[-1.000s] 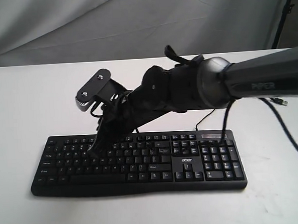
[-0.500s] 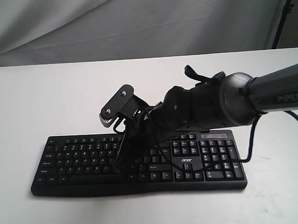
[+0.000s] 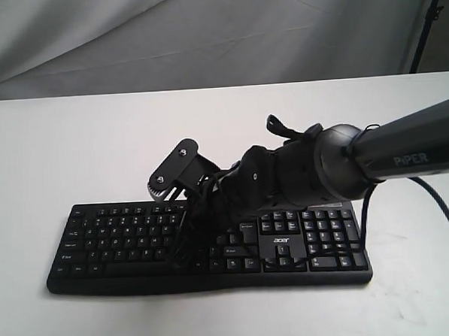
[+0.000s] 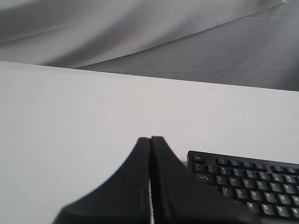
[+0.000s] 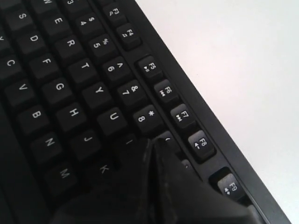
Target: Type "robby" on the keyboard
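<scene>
My right arm [image 3: 404,151] is dark grey, lettered PIPER, with black cables [image 3: 364,206]. I see black tapered fingers [image 5: 177,191], a screwed bracket [image 3: 172,171] behind them.
</scene>
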